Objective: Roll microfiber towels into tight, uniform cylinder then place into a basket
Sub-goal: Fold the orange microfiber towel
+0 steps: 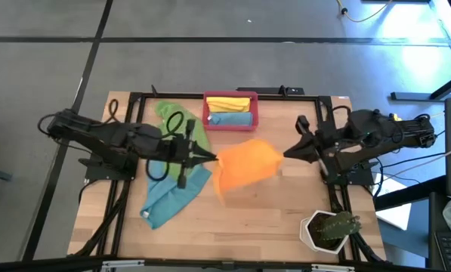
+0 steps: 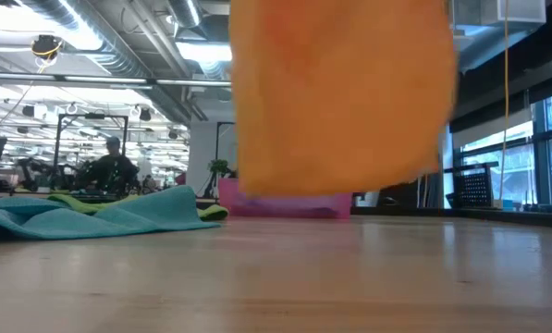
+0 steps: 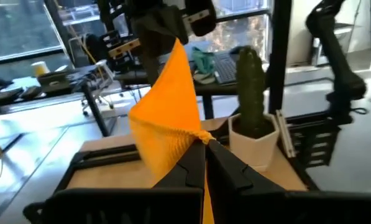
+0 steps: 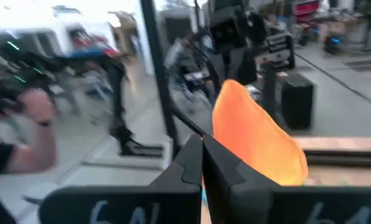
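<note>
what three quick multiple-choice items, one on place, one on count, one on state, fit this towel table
1. Where is the soft orange microfiber towel?
A. flat on the wooden table
B. held up between both grippers
C. in the basket

2. How many rolled towels lie in the shallow red-pink plastic basket?
A. none
B. two
C. four

3. How do the left gripper and right gripper stand?
A. both shut on the towel
B. both open
C. only the left shut

Answers: 1 B, the low view shows the towel hanging clear of the table, the high view a gripper at each end. 2 B, a yellow roll and a teal-blue roll lie side by side. 3 A, each wrist view shows its fingers pinched on orange cloth.
</note>
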Controlling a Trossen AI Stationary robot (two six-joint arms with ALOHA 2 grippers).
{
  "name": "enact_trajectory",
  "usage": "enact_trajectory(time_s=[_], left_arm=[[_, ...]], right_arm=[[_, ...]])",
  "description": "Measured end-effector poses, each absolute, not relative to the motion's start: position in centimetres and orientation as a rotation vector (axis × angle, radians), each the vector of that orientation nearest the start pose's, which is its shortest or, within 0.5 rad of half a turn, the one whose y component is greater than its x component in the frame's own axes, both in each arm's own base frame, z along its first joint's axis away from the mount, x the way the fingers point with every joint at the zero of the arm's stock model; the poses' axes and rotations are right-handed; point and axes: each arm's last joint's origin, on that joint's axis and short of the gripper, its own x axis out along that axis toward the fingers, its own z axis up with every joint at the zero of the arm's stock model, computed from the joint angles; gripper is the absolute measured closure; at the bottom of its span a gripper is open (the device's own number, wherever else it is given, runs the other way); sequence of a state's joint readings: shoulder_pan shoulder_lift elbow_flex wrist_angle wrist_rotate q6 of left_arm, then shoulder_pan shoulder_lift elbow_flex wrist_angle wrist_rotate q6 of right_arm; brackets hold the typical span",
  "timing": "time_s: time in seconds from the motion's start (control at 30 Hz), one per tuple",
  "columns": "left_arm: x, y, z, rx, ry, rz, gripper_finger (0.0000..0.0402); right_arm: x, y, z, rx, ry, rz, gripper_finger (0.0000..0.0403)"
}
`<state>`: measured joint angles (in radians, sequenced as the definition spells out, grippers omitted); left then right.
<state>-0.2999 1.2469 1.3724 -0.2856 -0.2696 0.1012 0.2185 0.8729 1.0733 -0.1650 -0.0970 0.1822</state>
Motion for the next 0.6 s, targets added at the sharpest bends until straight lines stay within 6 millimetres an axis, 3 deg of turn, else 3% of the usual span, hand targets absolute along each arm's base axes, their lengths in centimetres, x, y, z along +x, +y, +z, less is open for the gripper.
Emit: enact_trajectory(time_s=[0.13,0.27,0.6], left_arm=[[24.8,-7.2,43.5,0.135,0.23,0.0,0.0401],[24.4,-6.4,41.9,0.127,0.398,0.06,0.0401],[25.1,-1.3,32.0,0.098,0.773,0.31,0.0401]], right_arm=[[16.7,4.1,41.7,0.236,0.003,0.331,0.0399],[16.7,3.6,40.4,0.25,0.138,0.205,0.0399],[16.9,1.6,35.4,0.133,0.576,-0.301,0.0399]])
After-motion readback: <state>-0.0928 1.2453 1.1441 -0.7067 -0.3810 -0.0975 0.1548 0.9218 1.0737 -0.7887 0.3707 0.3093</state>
